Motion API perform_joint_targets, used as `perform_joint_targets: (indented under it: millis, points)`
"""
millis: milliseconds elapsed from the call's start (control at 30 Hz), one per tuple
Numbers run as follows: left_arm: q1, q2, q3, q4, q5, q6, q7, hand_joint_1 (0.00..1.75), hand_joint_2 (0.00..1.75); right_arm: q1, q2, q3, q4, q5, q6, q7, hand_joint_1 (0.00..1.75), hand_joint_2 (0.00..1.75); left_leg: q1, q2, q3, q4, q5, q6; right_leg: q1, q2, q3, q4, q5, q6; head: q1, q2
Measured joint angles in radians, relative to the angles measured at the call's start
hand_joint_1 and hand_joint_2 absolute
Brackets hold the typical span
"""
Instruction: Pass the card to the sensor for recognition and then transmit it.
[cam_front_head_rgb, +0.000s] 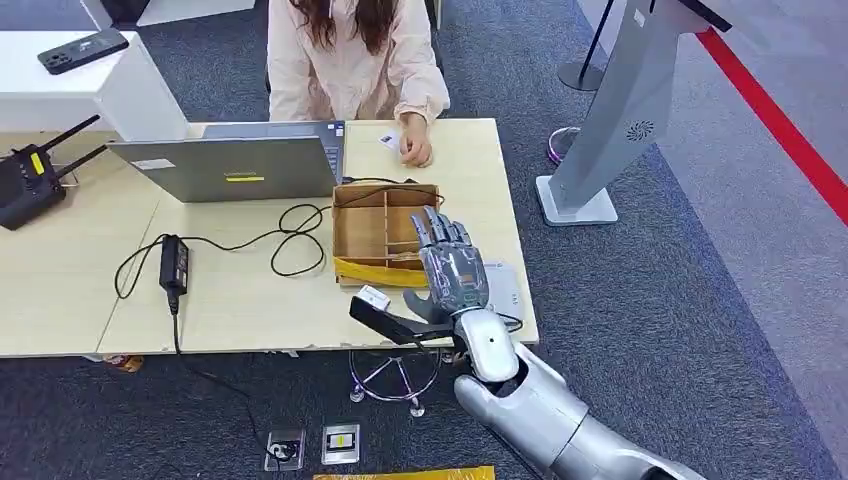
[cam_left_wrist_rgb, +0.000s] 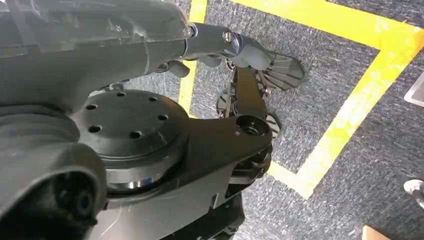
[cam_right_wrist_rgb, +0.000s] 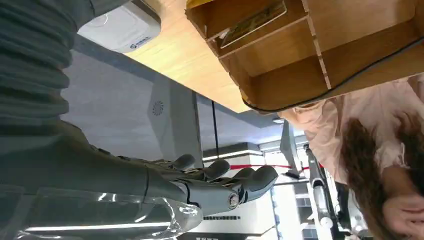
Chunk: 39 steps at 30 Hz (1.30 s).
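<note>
My right hand hovers flat over the near right corner of the wooden divided box, fingers stretched out and apart, holding nothing. In the right wrist view the same hand is spread, and a card lies in a box compartment on the side nearest the sensor. The white sensor lies on the table just right of the hand, partly hidden by it. My left hand hangs over the floor; how its fingers lie is unclear.
A person sits across the table with a hand beside a small white card. A laptop, a power brick with looping cables and a black router lie to the left. A grey kiosk stand rises on the right.
</note>
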<state>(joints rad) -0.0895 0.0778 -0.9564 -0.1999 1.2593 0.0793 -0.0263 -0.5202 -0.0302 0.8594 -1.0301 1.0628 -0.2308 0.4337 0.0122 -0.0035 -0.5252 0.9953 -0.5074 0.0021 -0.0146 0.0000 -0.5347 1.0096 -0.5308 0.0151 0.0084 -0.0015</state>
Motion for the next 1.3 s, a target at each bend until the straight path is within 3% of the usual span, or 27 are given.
perform_joint_targets:
  millis: [533, 1300]
  points:
    - [0.000, -0.002, -0.010, 0.000, -0.014, -0.002, -0.002, 0.00, 0.00, -0.056, 0.026, 0.002, 0.129, 0.001, -0.030, 0.015, 0.00, 1.75, 0.000, 0.000, 0.000, 0.000, 0.000, 0.000, 0.000, 0.000, 0.000, 0.000, 0.000, 0.000, 0.000, 0.000]
    - [-0.002, -0.006, -0.025, 0.000, -0.002, 0.000, -0.003, 0.00, 0.00, -0.117, 0.098, 0.005, 0.316, 0.006, -0.028, -0.032, 0.00, 1.75, 0.000, 0.000, 0.000, 0.000, 0.000, 0.000, 0.000, 0.000, 0.000, 0.000, 0.000, 0.000, 0.000, 0.000]
